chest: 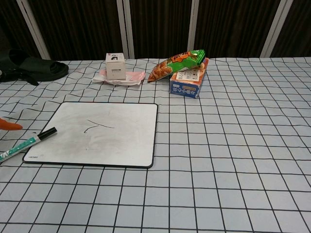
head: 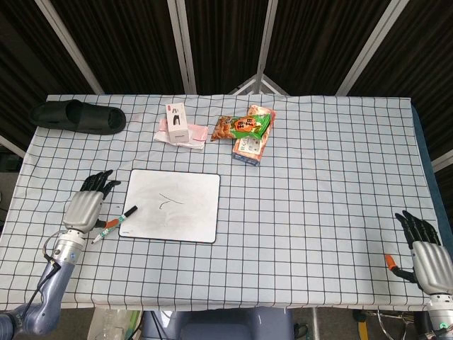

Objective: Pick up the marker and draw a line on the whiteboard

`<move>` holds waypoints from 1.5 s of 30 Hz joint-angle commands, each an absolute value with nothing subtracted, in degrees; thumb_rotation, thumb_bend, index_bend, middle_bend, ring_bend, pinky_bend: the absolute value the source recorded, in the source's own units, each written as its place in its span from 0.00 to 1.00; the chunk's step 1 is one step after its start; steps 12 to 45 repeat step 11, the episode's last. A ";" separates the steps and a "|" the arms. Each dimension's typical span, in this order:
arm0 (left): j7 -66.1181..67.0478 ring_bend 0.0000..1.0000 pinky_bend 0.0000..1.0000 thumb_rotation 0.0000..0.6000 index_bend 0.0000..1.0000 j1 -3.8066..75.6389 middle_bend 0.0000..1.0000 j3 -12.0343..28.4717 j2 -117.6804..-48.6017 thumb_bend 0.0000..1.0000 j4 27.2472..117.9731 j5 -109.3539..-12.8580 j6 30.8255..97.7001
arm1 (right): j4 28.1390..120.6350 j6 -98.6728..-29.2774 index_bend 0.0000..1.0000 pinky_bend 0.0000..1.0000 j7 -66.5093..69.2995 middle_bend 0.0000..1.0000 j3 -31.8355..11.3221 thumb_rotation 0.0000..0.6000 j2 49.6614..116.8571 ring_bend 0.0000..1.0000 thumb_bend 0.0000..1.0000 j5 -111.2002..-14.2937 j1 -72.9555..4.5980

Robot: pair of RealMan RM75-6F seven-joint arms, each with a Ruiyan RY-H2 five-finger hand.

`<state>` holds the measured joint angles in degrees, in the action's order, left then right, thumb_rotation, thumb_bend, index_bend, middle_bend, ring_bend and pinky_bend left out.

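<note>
The marker (head: 114,224) lies tilted across the left edge of the whiteboard (head: 170,205), its black cap resting on the board's surface and its green and white body reaching out over the checked tablecloth (head: 318,177). Nothing holds it. The whiteboard lies flat and carries a short dark scribble near its middle. The left hand (head: 86,207) rises just left of the whiteboard, beside the marker, its fingers spread apart and empty. The right hand (head: 425,255) sits well away from the whiteboard, at the table's near right corner, fingers also apart with nothing in them. Beyond the whiteboard's far edge stand a small white box (head: 176,120) on a pink packet (head: 195,134), then a green snack bag (head: 244,126) leaning on a carton (head: 251,147). A black slipper (head: 76,116) lies at the far left, well apart from the whiteboard.
</note>
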<state>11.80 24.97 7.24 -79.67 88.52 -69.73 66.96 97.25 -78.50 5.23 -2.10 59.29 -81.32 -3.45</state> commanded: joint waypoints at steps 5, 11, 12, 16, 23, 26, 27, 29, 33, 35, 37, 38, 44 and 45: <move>12.28 0.00 0.00 1.00 0.00 17.70 0.00 4.27 -71.26 0.13 99.55 -73.10 76.94 | 96.83 -78.65 0.00 0.00 5.17 0.00 -1.87 1.00 59.17 0.00 0.35 -82.21 -3.53; 12.18 0.00 0.00 1.00 0.00 9.07 0.00 -2.23 -65.01 0.13 103.14 -79.59 87.21 | 96.47 -79.25 0.00 0.00 4.44 0.00 -1.65 1.00 59.60 0.00 0.35 -83.22 -3.48; 12.18 0.00 0.00 1.00 0.00 9.07 0.00 -2.23 -65.01 0.13 103.14 -79.59 87.21 | 96.47 -79.25 0.00 0.00 4.44 0.00 -1.65 1.00 59.60 0.00 0.35 -83.22 -3.48; 12.18 0.00 0.00 1.00 0.00 9.07 0.00 -2.23 -65.01 0.13 103.14 -79.59 87.21 | 96.47 -79.25 0.00 0.00 4.44 0.00 -1.65 1.00 59.60 0.00 0.35 -83.22 -3.48; 12.18 0.00 0.00 1.00 0.00 9.07 0.00 -2.23 -65.01 0.13 103.14 -79.59 87.21 | 96.47 -79.25 0.00 0.00 4.44 0.00 -1.65 1.00 59.60 0.00 0.35 -83.22 -3.48; 12.18 0.00 0.00 1.00 0.00 9.07 0.00 -2.23 -65.01 0.13 103.14 -79.59 87.21 | 96.47 -79.25 0.00 0.00 4.44 0.00 -1.65 1.00 59.60 0.00 0.35 -83.22 -3.48; 12.18 0.00 0.00 1.00 0.00 9.07 0.00 -2.23 -65.01 0.13 103.14 -79.59 87.21 | 96.47 -79.25 0.00 0.00 4.44 0.00 -1.65 1.00 59.60 0.00 0.35 -83.22 -3.48; 12.18 0.00 0.00 1.00 0.00 9.07 0.00 -2.23 -65.01 0.13 103.14 -79.59 87.21 | 96.47 -79.25 0.00 0.00 4.44 0.00 -1.65 1.00 59.60 0.00 0.35 -83.22 -3.48; 12.18 0.00 0.00 1.00 0.00 9.07 0.00 -2.23 -65.01 0.13 103.14 -79.59 87.21 | 96.47 -79.25 0.00 0.00 4.44 0.00 -1.65 1.00 59.60 0.00 0.35 -83.22 -3.48; 12.18 0.00 0.00 1.00 0.00 9.07 0.00 -2.23 -65.01 0.13 103.14 -79.59 87.21 | 96.47 -79.25 0.00 0.00 4.44 0.00 -1.65 1.00 59.60 0.00 0.35 -83.22 -3.48; 12.18 0.00 0.00 1.00 0.00 9.07 0.00 -2.23 -65.01 0.13 103.14 -79.59 87.21 | 96.47 -79.25 0.00 0.00 4.44 0.00 -1.65 1.00 59.60 0.00 0.35 -83.22 -3.48; 12.18 0.00 0.00 1.00 0.00 9.07 0.00 -2.23 -65.01 0.13 103.14 -79.59 87.21 | 96.47 -79.25 0.00 0.00 4.44 0.00 -1.65 1.00 59.60 0.00 0.35 -83.22 -3.48; 12.18 0.00 0.00 1.00 0.00 9.07 0.00 -2.23 -65.01 0.13 103.14 -79.59 87.21 | 96.47 -79.25 0.00 0.00 4.44 0.00 -1.65 1.00 59.60 0.00 0.35 -83.22 -3.48; 12.18 0.00 0.00 1.00 0.00 9.07 0.00 -2.23 -65.01 0.13 103.14 -79.59 87.21 | 96.47 -79.25 0.00 0.00 4.44 0.00 -1.65 1.00 59.60 0.00 0.35 -83.22 -3.48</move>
